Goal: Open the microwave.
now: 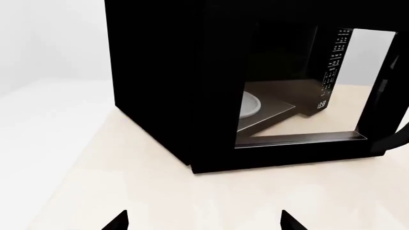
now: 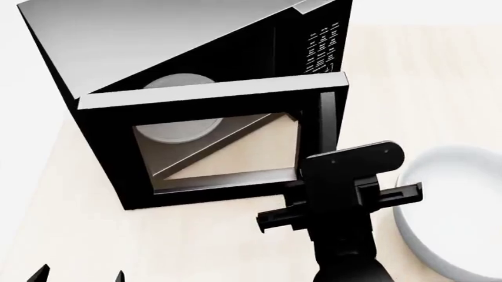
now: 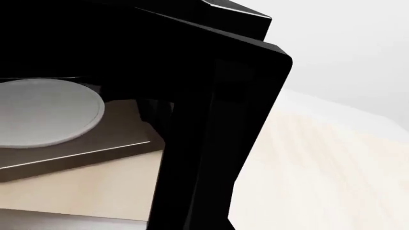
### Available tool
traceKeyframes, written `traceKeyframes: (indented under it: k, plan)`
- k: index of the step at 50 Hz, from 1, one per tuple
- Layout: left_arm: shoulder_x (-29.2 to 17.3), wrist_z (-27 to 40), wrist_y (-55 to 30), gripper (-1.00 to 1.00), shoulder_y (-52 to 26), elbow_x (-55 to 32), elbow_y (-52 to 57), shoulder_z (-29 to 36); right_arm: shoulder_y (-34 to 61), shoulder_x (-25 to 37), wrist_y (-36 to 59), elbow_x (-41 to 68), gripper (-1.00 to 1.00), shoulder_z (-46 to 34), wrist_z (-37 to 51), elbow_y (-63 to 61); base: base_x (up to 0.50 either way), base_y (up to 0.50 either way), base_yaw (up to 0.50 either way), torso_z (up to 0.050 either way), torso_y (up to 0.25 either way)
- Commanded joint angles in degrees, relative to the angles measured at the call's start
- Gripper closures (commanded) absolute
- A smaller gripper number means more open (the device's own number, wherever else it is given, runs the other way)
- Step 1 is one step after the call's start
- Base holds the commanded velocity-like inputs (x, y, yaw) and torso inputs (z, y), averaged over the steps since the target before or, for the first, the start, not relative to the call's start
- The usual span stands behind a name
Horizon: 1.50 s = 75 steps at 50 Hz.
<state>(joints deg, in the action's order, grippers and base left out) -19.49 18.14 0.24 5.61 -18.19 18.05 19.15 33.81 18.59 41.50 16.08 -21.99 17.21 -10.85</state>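
Note:
The microwave (image 2: 157, 41) is a large black box with a grey top, and its glass-windowed door (image 2: 216, 144) stands swung partly open. The white turntable plate (image 2: 178, 129) shows through the glass, and the keypad (image 2: 321, 47) is at the right. My right gripper (image 2: 318, 179) is at the door's handle edge (image 2: 325, 120); its fingers are hidden under the wrist. In the right wrist view the black door edge (image 3: 223, 134) fills the middle, with the plate (image 3: 45, 112) beside it. My left gripper (image 2: 77, 275) is open and empty, low at the near left, well short of the microwave (image 1: 160, 81).
A large white bowl (image 2: 455, 211) sits on the pale tabletop (image 2: 196, 241) right of my right arm. In the left wrist view the open door glass (image 1: 300, 105) and the plate (image 1: 250, 104) lie beyond the left fingertips (image 1: 118, 221).

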Motion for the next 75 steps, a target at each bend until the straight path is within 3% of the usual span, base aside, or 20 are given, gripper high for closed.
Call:
traceKeyframes:
  k: [1,9,10,47,75]
  plan:
    - [-0.19,0.19,0.03,-1.0,0.0,-0.26,0.13,0.01,0.06,-1.16,-2.22,5.01,1.0,-1.24,-2.59,-3.6,0.0,0.0,0.0,0.0,0.0]
    - [-0.34,0.32,0.02,-1.0,0.0,-0.34,0.27,0.09,0.1,-1.24,-2.93,5.08,1.0,-1.14,-2.63,-2.8,0.0,0.0,0.0,0.001,0.003]
    - [-0.35,0.34,0.03,-1.0,-0.04,-0.36,0.24,0.08,0.28,-1.36,-3.02,4.73,-1.0,-1.11,-2.23,-2.34,0.0,0.0,0.0,0.0,0.0]
    - [-0.81,0.96,0.36,-1.0,0.08,-0.48,0.49,0.57,-3.17,2.49,-1.38,7.77,-1.0,4.69,1.12,-10.27,0.0,0.0,0.0,0.0,0.001]
    - [-1.18,1.19,0.32,-1.0,-0.19,-1.14,0.53,0.76,5.45,5.22,13.55,15.86,-1.0,9.43,4.21,-23.66,0.0,0.0,0.0,0.0,0.0]
